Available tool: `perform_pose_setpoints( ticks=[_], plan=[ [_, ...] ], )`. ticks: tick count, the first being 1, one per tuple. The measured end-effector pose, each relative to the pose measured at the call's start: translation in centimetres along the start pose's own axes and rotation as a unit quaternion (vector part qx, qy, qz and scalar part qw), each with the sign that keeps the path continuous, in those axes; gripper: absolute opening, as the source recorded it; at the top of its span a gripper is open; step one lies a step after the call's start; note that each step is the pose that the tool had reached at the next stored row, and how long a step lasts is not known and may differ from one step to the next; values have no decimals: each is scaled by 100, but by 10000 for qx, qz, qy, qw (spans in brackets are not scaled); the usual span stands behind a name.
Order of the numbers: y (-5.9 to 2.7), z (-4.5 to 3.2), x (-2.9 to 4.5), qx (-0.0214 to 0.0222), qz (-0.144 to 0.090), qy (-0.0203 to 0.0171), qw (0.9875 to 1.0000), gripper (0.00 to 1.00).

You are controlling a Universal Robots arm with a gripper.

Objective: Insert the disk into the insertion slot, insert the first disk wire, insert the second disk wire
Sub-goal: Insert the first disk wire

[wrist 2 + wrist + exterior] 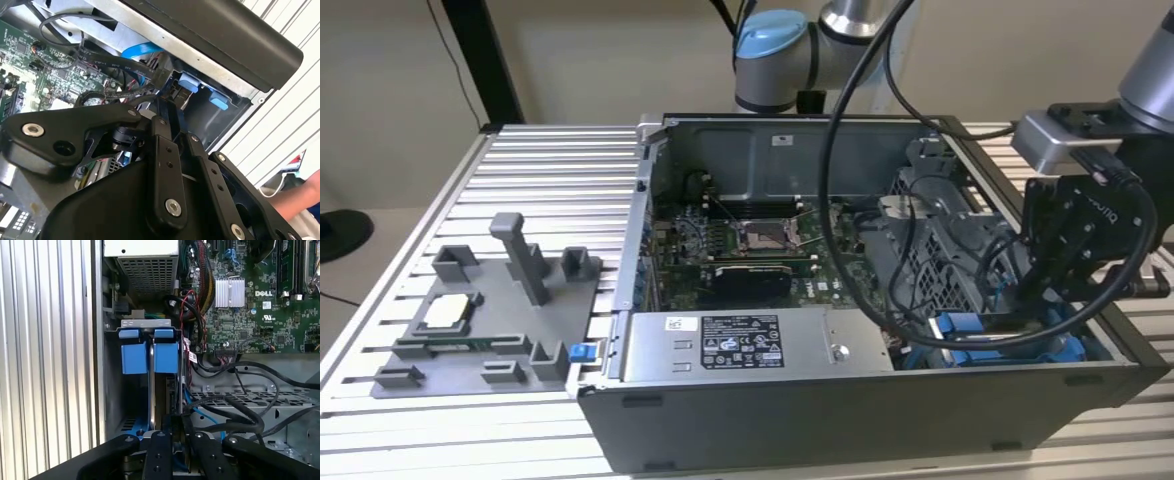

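Observation:
The disk sits edge-on inside the insertion slot [111, 390], its silver edge [151, 390] running between the two blue carrier tabs [150, 352]. In the exterior view the blue carrier [994, 335] lies in the grey drive bay [961, 270] at the case's right end. My black gripper [1047, 305] reaches down into that bay. In both wrist views the gripper [179, 425] [167, 102] is shut on a black wire connector [161, 77] just behind the disk. The black disk wire [115, 65] trails from it over the motherboard.
An open computer case holds a motherboard [747, 240] and a grey labelled power-supply box [727, 345]. Loose black cables [235, 407] cross the bay's metal cage. A grey fixture tray [480, 320] lies on the slatted table [520, 170]. A person's arm [295, 200] is beside the table.

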State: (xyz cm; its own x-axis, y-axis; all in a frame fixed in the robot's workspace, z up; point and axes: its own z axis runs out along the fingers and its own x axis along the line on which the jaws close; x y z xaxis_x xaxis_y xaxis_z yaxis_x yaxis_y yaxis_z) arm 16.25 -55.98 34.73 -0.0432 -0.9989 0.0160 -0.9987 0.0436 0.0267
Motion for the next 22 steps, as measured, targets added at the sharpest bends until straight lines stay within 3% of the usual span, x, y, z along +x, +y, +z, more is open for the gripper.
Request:
perform_pose_setpoints(
  ticks=[22],
  plan=[
    [-19, 100, 12, -1, 41, -4, 10000, 0]
  ],
)
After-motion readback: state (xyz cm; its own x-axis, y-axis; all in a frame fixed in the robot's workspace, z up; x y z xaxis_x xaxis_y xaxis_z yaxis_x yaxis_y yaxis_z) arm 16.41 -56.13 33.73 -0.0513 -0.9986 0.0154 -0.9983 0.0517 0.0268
